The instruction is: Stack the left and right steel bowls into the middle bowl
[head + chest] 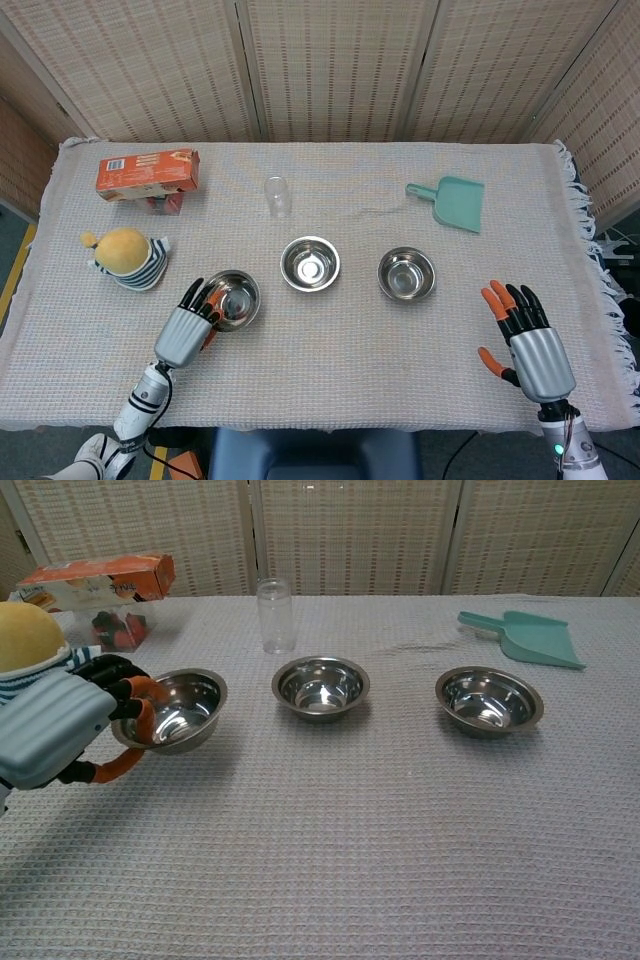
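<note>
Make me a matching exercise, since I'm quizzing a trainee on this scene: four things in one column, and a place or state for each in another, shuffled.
Things:
1. left steel bowl
2. middle steel bowl
3. teal plastic dustpan
4. clear glass cup

Places or states:
A. at the far right of the table, beyond the right steel bowl
B. gripped at its rim by the left hand, tilted
C. standing upright behind the middle bowl
D. resting empty on the cloth, between the other two bowls

Pairs: 1-B, 2-D, 3-A, 4-C
</note>
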`<state>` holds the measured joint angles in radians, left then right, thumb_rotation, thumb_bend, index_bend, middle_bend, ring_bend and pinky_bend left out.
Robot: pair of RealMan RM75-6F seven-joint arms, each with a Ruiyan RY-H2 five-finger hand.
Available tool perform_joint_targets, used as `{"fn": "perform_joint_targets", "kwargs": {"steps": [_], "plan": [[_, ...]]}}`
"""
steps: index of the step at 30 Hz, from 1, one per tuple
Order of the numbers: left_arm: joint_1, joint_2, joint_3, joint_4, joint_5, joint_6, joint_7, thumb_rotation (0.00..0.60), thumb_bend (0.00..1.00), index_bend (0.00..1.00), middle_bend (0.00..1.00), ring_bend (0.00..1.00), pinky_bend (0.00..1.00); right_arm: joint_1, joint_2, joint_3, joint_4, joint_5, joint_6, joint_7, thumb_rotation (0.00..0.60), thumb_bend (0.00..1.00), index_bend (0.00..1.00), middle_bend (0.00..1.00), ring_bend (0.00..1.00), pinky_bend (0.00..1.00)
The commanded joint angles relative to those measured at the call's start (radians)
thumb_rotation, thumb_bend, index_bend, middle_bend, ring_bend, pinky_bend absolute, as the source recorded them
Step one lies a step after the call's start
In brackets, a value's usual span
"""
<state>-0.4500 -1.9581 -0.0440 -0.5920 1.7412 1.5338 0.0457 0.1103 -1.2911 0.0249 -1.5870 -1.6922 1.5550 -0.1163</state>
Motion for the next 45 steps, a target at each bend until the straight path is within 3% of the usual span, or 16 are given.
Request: {"fn": "perform_joint_targets", "kwargs": {"steps": [1, 7, 12, 19, 25, 31, 34, 40, 42, 45], "plan": [[-0.034, 0.004, -0.016, -0.019, -0.005, 0.009, 0.010, 0.600, 0.48, 0.78, 0.26, 0.17, 0.14, 0.001, 0.004, 0.001, -0.002, 0.002, 0.000, 0.006, 0.600, 0.13, 0.00, 0.00, 0.00, 0.00], [-0.133, 0.001, -0.053, -0.084, -0.012, -0.038, 0.076, 0.600, 0.48, 0.77, 0.26, 0.17, 0.14, 0.003, 0.016, 0.006, -0.007, 0.015, -0.004, 0.030, 0.600, 0.13, 0.00, 0.00, 0.00, 0.00], [-0.237, -0.039, -0.095, -0.085, -0.042, -0.146, 0.127, 0.600, 0.48, 0.75, 0.26, 0.17, 0.14, 0.006, 0.026, 0.013, -0.007, 0.033, -0.013, 0.052, 0.600, 0.13, 0.00, 0.00, 0.00, 0.00], [-0.353, -0.122, -0.135, 0.055, -0.100, -0.283, 0.104, 0.600, 0.48, 0.72, 0.26, 0.17, 0.14, 0.009, 0.037, 0.025, 0.003, 0.076, -0.034, 0.078, 0.600, 0.13, 0.00, 0.00, 0.00, 0.00], [-0.409, -0.164, -0.130, 0.153, -0.112, -0.302, 0.062, 0.600, 0.47, 0.69, 0.26, 0.17, 0.14, 0.009, 0.042, 0.038, 0.012, 0.118, -0.050, 0.086, 0.600, 0.13, 0.00, 0.00, 0.00, 0.00], [-0.431, -0.187, -0.111, 0.190, -0.126, -0.342, 0.053, 0.600, 0.47, 0.16, 0.21, 0.14, 0.14, 0.004, 0.046, 0.046, 0.011, 0.130, -0.041, 0.089, 0.600, 0.13, 0.00, 0.00, 0.00, 0.00], [-0.440, -0.197, -0.105, 0.194, -0.133, -0.349, 0.057, 0.600, 0.47, 0.03, 0.19, 0.13, 0.14, 0.004, 0.048, 0.047, 0.011, 0.132, -0.040, 0.094, 0.600, 0.13, 0.00, 0.00, 0.00, 0.00], [-0.441, -0.189, -0.090, 0.159, -0.136, -0.324, 0.073, 0.600, 0.47, 0.00, 0.16, 0.11, 0.14, 0.006, 0.050, 0.043, 0.010, 0.123, -0.041, 0.096, 0.600, 0.13, 0.00, 0.00, 0.00, 0.00], [-0.416, -0.158, -0.078, 0.112, -0.137, -0.306, 0.085, 0.600, 0.47, 0.00, 0.15, 0.11, 0.14, 0.007, 0.047, 0.039, 0.009, 0.115, -0.041, 0.092, 0.600, 0.13, 0.00, 0.00, 0.00, 0.00], [-0.340, -0.056, -0.048, -0.042, -0.139, -0.265, 0.092, 0.600, 0.47, 0.00, 0.12, 0.09, 0.14, 0.012, 0.035, 0.030, 0.012, 0.104, -0.050, 0.070, 0.600, 0.13, 0.00, 0.00, 0.00, 0.00]]}}
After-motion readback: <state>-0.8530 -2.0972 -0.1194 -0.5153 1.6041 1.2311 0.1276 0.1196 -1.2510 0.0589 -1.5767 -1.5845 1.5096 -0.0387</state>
